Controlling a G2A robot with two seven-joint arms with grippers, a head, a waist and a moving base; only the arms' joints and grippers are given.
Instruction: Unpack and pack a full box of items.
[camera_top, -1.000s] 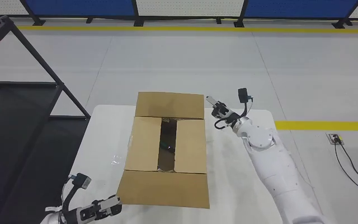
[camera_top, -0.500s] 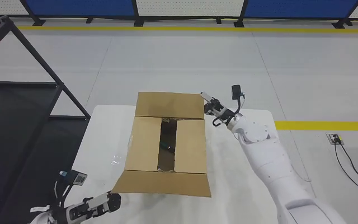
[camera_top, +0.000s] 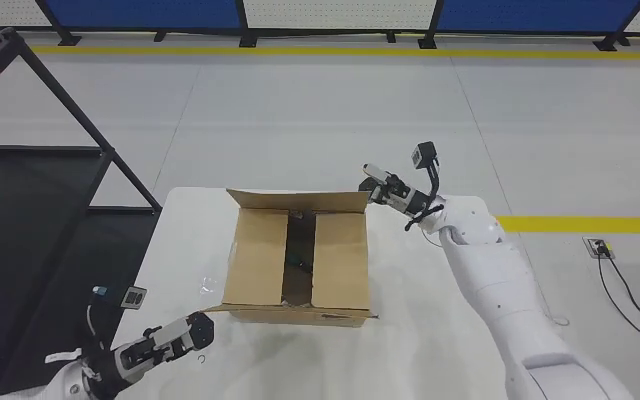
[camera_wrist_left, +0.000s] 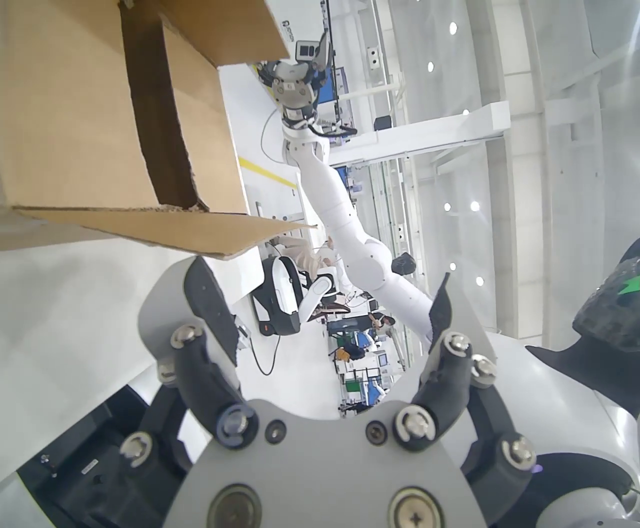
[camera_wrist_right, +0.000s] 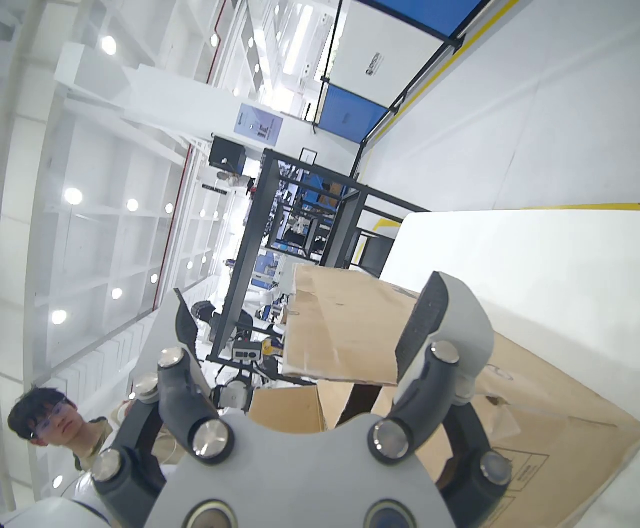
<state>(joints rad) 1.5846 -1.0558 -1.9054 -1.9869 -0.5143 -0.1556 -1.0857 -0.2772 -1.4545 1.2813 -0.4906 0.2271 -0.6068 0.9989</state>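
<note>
White table (camera_top: 178, 235) on a grey floor (camera_top: 330, 110). Yellow line (camera_top: 300, 50) runs before blue panels (camera_top: 140, 12) at the far side. Black metal frame (camera_top: 104, 152) stands beside the table. Socket (camera_top: 597, 246) with cable on the floor.

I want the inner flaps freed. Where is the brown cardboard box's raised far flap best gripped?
Probably pinch the far cardboard flap at its free top edge, at the corner beside the right gripper, coming from the robot's right. It stands as a thin sheet, so open fingers can straddle the edge, one per face.
</note>
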